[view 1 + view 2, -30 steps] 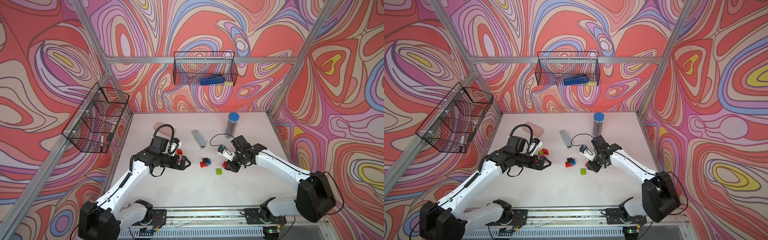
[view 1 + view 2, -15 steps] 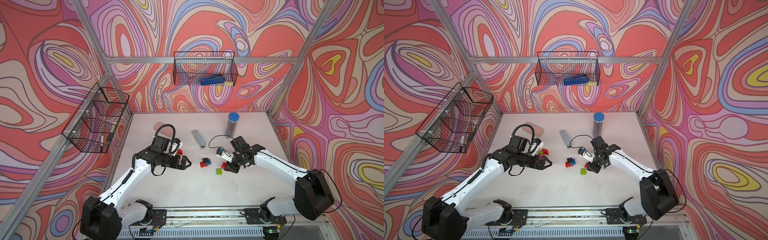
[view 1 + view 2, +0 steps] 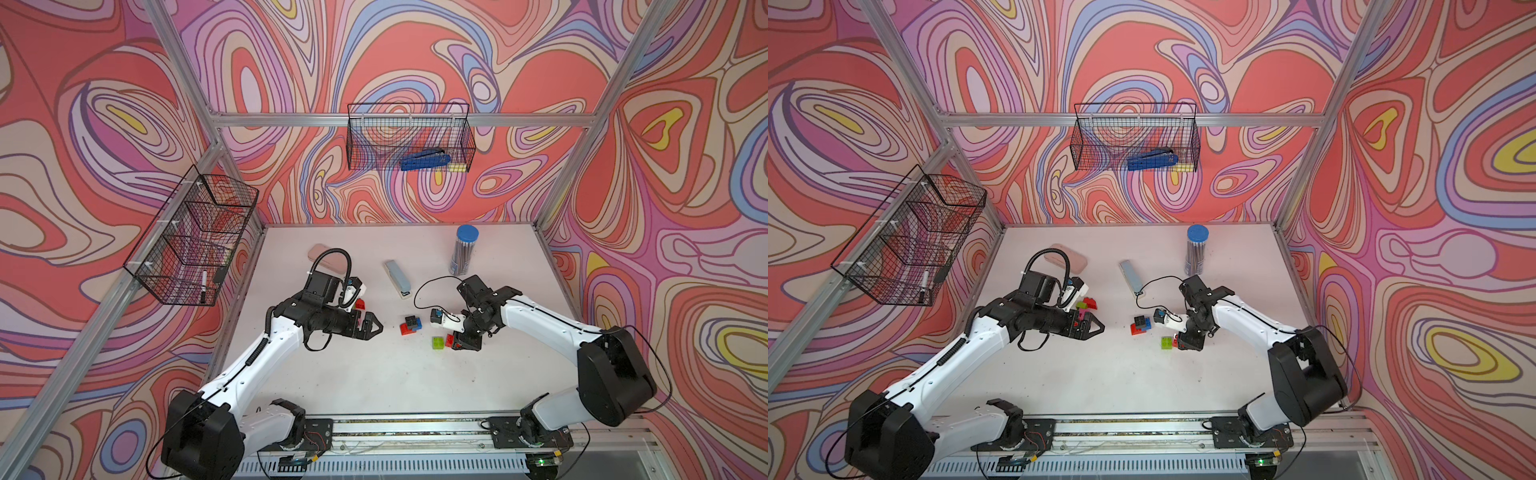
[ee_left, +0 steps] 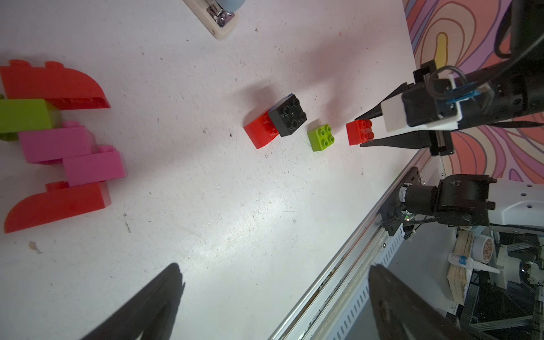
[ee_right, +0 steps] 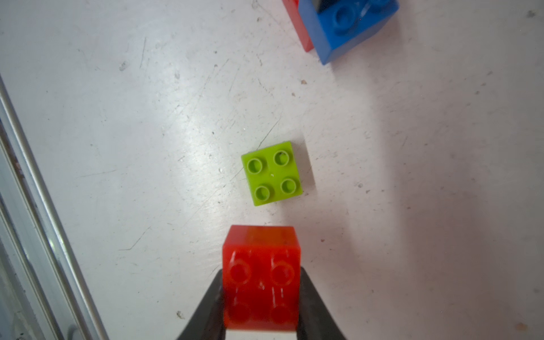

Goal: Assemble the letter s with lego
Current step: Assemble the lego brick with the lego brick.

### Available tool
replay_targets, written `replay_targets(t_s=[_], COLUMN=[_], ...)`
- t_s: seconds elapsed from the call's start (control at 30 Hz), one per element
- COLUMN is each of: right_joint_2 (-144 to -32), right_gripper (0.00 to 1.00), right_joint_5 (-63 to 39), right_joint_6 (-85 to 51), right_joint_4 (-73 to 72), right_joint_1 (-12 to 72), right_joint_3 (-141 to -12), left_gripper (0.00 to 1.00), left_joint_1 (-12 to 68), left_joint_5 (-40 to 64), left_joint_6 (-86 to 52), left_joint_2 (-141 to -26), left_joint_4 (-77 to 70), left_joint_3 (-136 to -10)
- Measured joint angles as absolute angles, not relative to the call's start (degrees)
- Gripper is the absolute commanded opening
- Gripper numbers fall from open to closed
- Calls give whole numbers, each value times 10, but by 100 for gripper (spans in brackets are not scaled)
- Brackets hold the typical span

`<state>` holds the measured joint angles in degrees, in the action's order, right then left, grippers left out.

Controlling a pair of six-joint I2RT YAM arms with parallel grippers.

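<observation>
1. The right hand (image 5: 261,297) is pinched narrow on a red brick (image 5: 261,256), studs up, low at the surface (image 5: 117,147). I cannot tell whether the brick rests on the surface.
2. Just beyond it, not touching, a lime brick (image 5: 271,173) sits alone.
3. Further on, a black brick (image 4: 288,119) tops a blue brick (image 5: 347,26), with a curved red brick (image 4: 259,134) against them.
4. The left hand (image 4: 273,269) gapes wide, holding nothing.
5. Behind it lie the joined bricks (image 4: 59,147), red, lime and pink, on their side.
6. Farther back is a grey-blue stapler (image 3: 397,279).
</observation>
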<state>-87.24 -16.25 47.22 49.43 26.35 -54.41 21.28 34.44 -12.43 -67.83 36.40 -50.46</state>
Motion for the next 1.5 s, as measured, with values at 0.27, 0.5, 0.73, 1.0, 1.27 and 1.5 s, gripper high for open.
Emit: replay_targets(t_s=[0.27, 0.5, 0.73, 1.0, 1.27, 1.5], right_joint_2=[-909, -915, -938, -940, -923, -925], right_gripper=[14, 14, 14, 13, 12, 10], right_joint_5=[-161, -154, -146, -145, -142, -142], right_joint_6=[507, 530, 548, 565, 577, 594], right_joint_4=[506, 502, 496, 493, 482, 476], right_joint_1=[276, 281, 282, 282, 282, 282], right_joint_3=[-567, -567, -582, -583, -579, -581], left_gripper=[100, 100, 100, 100, 100, 100], left_joint_1=[213, 213, 213, 213, 213, 213], left_joint_5=[344, 344, 344, 343, 343, 343], left_joint_6=[-120, -120, -117, -116, -115, -115], left_joint_2=[-679, -680, -680, -680, -688, -688], left_joint_4=[364, 364, 364, 364, 364, 364], left_joint_3=[-505, -505, -505, -505, -505, -505])
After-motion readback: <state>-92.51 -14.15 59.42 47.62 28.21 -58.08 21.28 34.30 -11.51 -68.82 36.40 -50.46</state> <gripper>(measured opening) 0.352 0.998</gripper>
